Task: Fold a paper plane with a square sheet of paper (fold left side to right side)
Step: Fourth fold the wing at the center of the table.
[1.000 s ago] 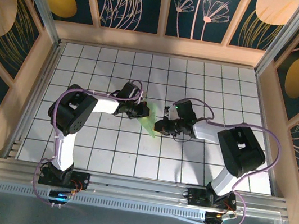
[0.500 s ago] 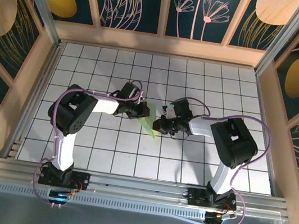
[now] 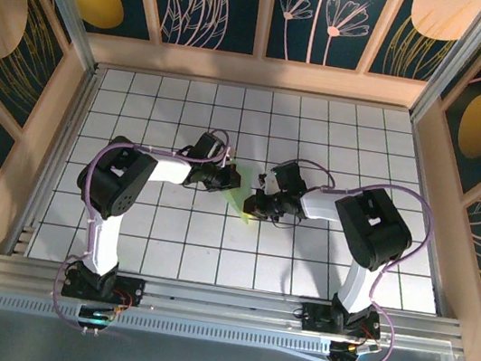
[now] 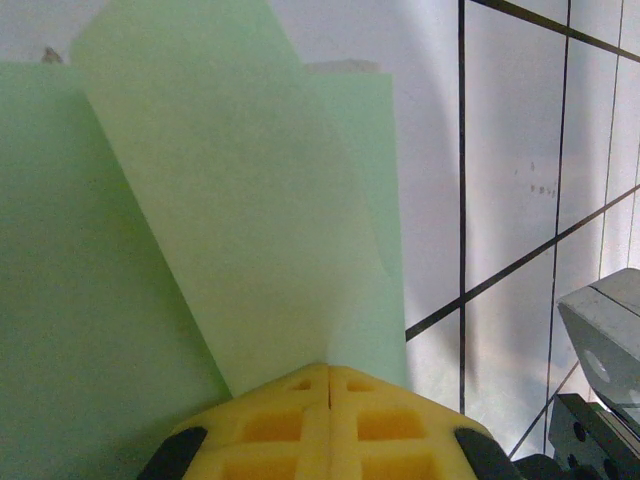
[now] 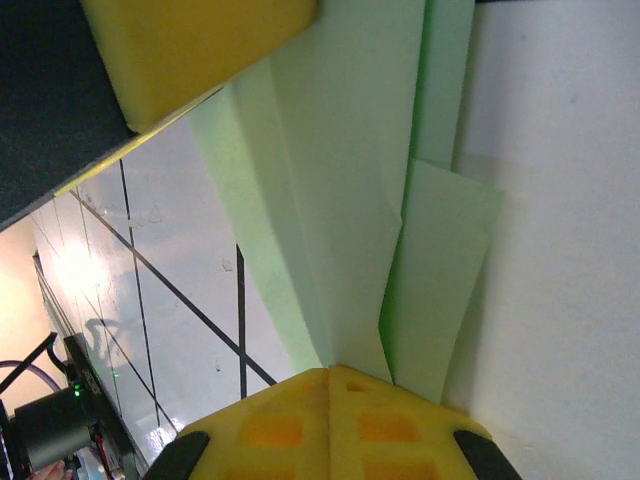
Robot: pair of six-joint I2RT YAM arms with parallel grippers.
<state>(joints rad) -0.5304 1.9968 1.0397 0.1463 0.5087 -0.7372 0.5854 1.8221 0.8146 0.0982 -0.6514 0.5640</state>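
With both arms meeting at the middle of the tabletop (image 3: 177, 116), I have the paper (image 3: 241, 201) caught between them: a slim pale-green strip, already creased into several layers, its long axis running from far to near and drifting a little right at the near end. My left claw (image 3: 228, 179) comes in from the left at the far end, and my right claw (image 3: 253, 204) comes in from the right, closer to the near end. Both claws are pressed together, and each wrist camera has the green layers running straight up to the seam between the yellow fingertips (image 4: 290, 410), so I judge the left one is pressing on the paper rather than pinching it. On the right wrist camera a narrower flap stands off beside the main fold, so the layers are not lying flush

Neither arm is nearer than the other; both are on the paper, at opposite ends and on opposite sides. That matters, because folding left over right means my left claw's edge has to travel across the long axis towards my right claw while the right side stays anchored
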